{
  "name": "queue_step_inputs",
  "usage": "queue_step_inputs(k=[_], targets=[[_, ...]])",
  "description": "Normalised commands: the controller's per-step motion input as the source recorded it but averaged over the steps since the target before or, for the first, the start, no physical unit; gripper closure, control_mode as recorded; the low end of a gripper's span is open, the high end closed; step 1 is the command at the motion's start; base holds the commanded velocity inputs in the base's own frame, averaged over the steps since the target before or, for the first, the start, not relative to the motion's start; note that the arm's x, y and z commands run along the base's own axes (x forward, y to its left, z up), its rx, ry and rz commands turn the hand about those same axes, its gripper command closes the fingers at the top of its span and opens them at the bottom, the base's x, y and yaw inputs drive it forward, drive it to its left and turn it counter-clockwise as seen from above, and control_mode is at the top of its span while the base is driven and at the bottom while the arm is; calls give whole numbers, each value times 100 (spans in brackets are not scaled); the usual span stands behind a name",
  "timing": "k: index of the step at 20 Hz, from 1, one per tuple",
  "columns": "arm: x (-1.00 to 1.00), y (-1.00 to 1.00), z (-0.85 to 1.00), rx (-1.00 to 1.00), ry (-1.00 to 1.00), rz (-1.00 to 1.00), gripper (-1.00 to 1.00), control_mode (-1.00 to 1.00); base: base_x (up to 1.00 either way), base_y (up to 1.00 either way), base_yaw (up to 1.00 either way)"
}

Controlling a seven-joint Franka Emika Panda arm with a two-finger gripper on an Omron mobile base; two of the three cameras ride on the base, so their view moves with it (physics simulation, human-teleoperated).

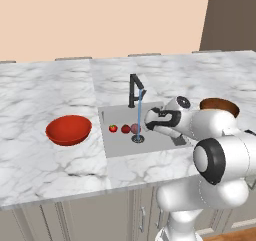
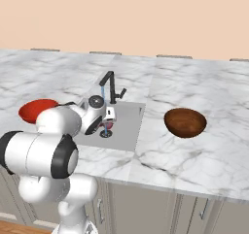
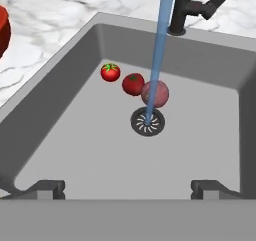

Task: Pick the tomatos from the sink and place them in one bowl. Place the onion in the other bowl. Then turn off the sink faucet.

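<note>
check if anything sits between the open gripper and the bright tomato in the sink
Nothing solid does. In the hand view the open gripper looks across bare sink floor to the bright tomato. The darker tomato, onion and water stream lie just to its right.

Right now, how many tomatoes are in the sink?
2. The bright tomato with a green top lies farthest from the drain; the dark tomato lies between it and the onion, touching the onion. None looks hidden.
</note>
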Motion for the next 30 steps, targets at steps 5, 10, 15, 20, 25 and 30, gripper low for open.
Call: queue_step_inputs(k=[5,10,15,20,25,30], targets=[[27,3,-18,0,0,0,-100,-100,0,0,0],[29,3,-15,0,0,0,-100,-100,0,0,0],[26,5,-20,0,0,0,-100,-100,0,0,0],[26,3,-22,0,0,0,-100,-100,0,0,0],[27,1,-21,0,0,0,-100,-100,0,0,0],[28,1,-20,0,0,0,-100,-100,0,0,0]])
